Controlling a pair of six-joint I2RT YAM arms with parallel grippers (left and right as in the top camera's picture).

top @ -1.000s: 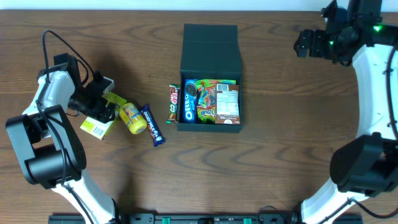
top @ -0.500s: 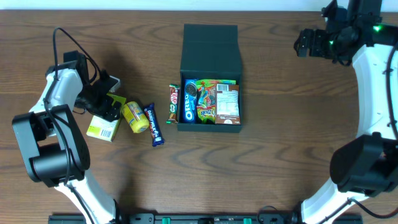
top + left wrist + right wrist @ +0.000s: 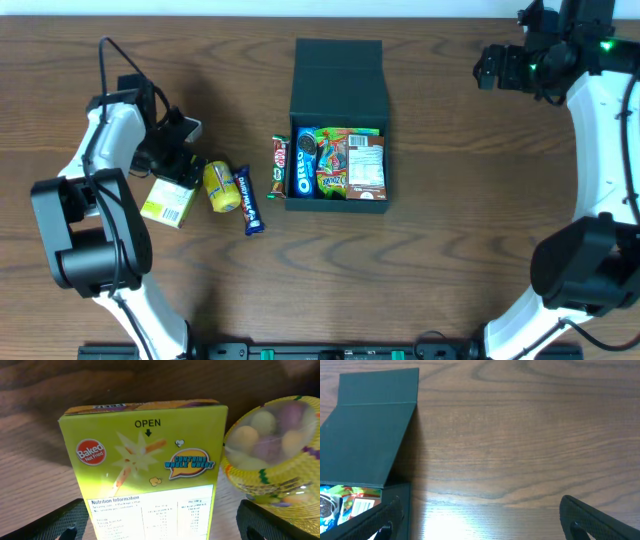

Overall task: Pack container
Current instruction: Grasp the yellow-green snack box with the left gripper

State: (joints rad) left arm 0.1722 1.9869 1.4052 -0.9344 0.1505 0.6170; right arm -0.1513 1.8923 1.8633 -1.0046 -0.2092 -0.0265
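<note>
Nearest the arm bases, a blue Dairy Milk bar (image 3: pixel 247 201) lies flat and angled on the wood surface (image 3: pixel 430 270). Its far end is just beside a round yellow candy pkt (image 3: pixel 220 187). Left of that pkt a yellow-green snack box (image 3: pixel 168 201) lies flat, close against it; can't tell from above if they touch.

The left claw (image 3: pixel 160 522) hovers low over the box's far end. It's released, fingers (image 3: pixel 272 522) spread wide w/ the box end btwn them. There's a clear gap on the candy side; on the other side I can't tell if the pad meets the card. Its wrist view shows "OPEN" w/ an arrow, a red "Baked" badge and a nutrition panel on the box, plus pale round sweets in the pkt alongside.

Mid-surface stands the container (image 3: pixel 337 207), a dark teal squarish box w/ its lid (image 3: pixel 337 75) flipped back toward the far edge. Inside, side by side, are a blue Oreo pkt (image 3: pixel 306 167), an orange-and-green pkt (image 3: pixel 333 160) and a brown-and-white pkt (image 3: pixel 366 165), more or less filling it. Outside, right against its left wall, a KitKat bar (image 3: pixel 280 166) lies lengthwise.

Farthest off, at the far right, the right claw (image 3: pixel 477 520) hangs above the surface, well apart from the container. It's released too, fingers (image 3: pixel 600 517) wide w/ nothing btwn them. Its view takes in bare wood, the lid and a corner of the snacks.
</note>
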